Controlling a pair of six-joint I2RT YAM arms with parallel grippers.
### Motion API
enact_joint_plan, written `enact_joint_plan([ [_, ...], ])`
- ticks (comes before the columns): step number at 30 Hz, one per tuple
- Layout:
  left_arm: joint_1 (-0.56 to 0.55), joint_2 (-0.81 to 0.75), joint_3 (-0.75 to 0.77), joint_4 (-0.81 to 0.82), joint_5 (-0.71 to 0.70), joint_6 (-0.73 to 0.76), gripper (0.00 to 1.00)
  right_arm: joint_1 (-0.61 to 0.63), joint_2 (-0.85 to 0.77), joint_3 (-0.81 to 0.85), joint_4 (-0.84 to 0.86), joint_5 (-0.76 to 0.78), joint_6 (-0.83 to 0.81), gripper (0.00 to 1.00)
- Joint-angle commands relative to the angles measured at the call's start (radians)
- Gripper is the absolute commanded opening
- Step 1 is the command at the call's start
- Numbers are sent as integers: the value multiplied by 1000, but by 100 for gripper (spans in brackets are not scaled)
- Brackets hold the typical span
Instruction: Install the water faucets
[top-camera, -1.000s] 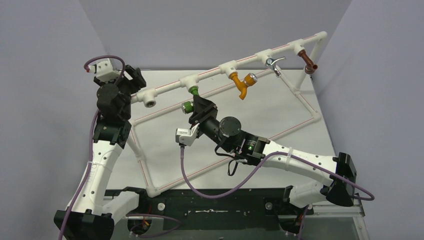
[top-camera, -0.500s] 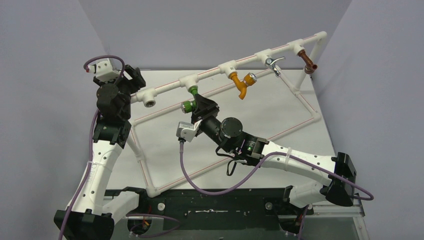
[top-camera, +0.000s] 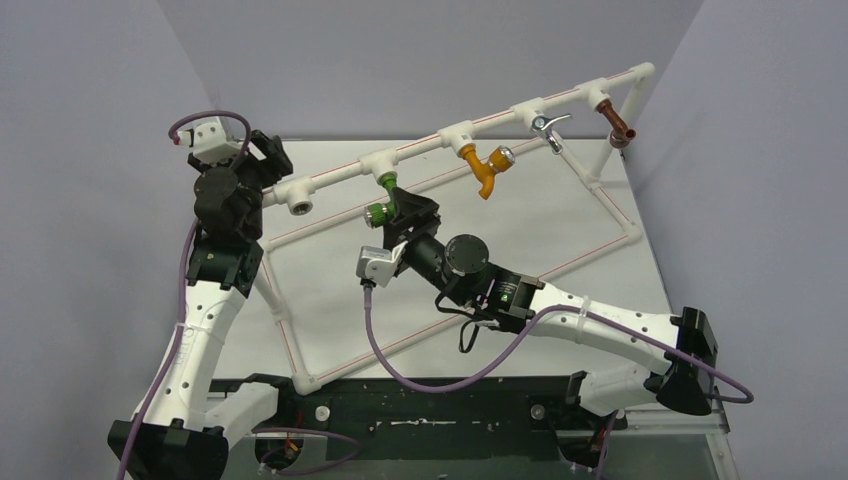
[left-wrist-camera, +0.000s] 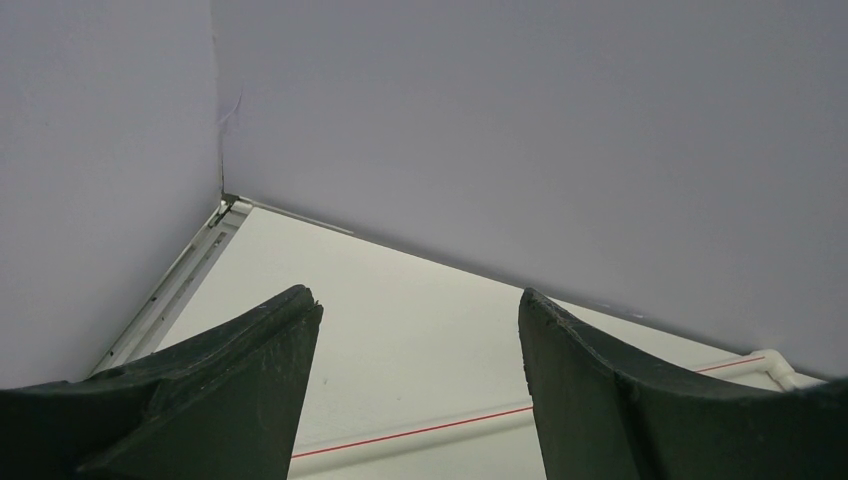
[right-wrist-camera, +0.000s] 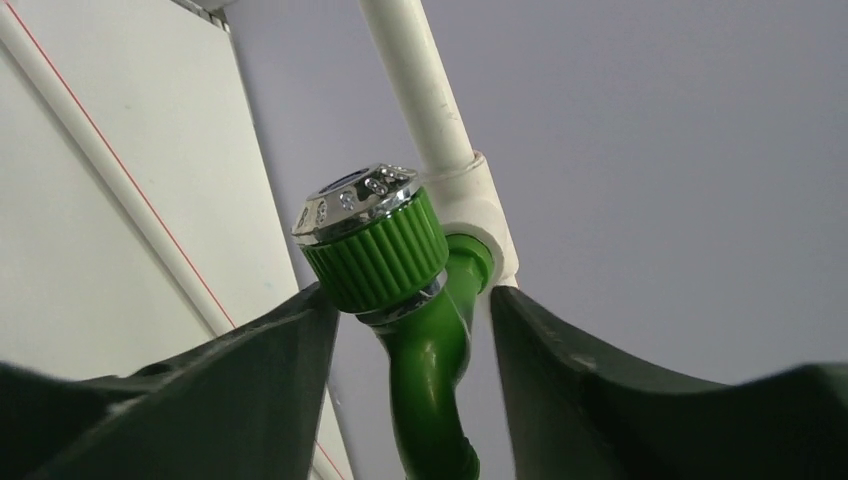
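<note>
A small bright green plastic faucet with a bent spout and a round silver-capped knob (top-camera: 382, 198) is hanging from a tee fitting on the raised white plastic pipe rail (top-camera: 330, 180), its threaded end sitting in the fitting and its knob pointing to the left in the top view. The right gripper (top-camera: 398, 206) is reaching up to it from below. In the right wrist view its two dark fingers are standing apart on either side of the faucet (right-wrist-camera: 420, 300), with gaps showing beside the spout and the knob's ribbed rim right at the tip of one finger. The left gripper (top-camera: 272, 155) is hovering near the left end of the rail, beside an open fitting (top-camera: 299, 206), its fingers spread wide and holding nothing. Further right along the rail, an orange plastic faucet (top-camera: 483, 165), a chrome metal faucet (top-camera: 548, 128) and a brown faucet (top-camera: 618, 125) are hanging over the white table (top-camera: 520, 225).
</note>
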Motion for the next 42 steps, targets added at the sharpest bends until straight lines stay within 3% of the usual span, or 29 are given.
enact_joint_plan([
  [1, -5, 53, -84, -270, 24, 21, 70, 14, -70, 29, 11, -55, 88, 65],
  [5, -5, 53, -83, -271, 22, 22, 70, 25, -84, 58, -64, -67, 98, 83],
  [13, -5, 53, -82, -265, 23, 22, 70, 46, -161, 89, -198, -86, 189, 94],
  [20, -4, 70, -66, -249, 46, 17, 70, 48, -301, 56, -260, -73, 307, 98],
  [37, -4, 24, 32, -124, 195, -60, 81, 45, -687, -176, -340, 206, 507, 100],
  [42, -4, 11, 133, -69, 215, -69, 82, 46, -796, -256, -344, 291, 573, 100],
])
